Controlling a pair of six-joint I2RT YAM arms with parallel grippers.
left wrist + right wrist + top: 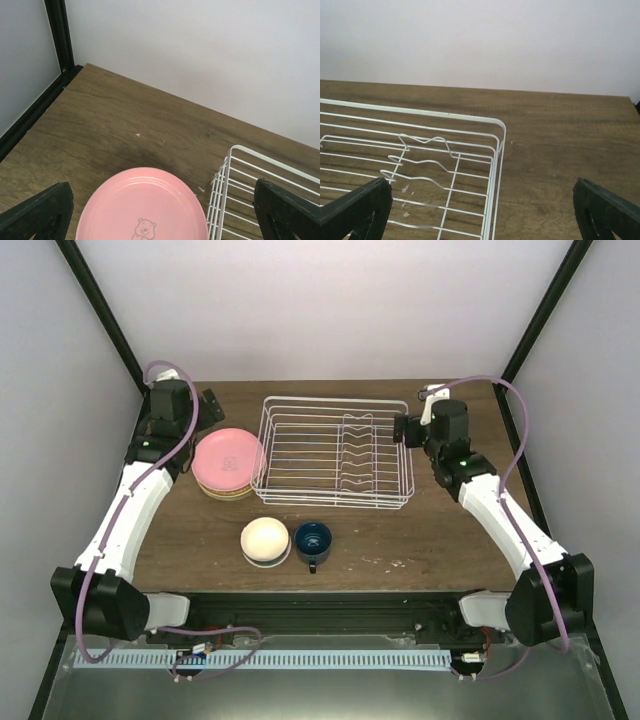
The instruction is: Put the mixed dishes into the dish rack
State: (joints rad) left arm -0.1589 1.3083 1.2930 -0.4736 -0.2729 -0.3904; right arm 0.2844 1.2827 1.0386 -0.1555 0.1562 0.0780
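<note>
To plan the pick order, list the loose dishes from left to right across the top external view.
pink plate → cream bowl → dark blue mug. The dish rack is left out: it stretches across behind the bowl and mug, so it has no single place in the order.

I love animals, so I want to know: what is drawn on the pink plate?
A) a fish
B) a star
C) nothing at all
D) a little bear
D: in the left wrist view, the pink plate has a small bear outline drawn near its middle.
</note>
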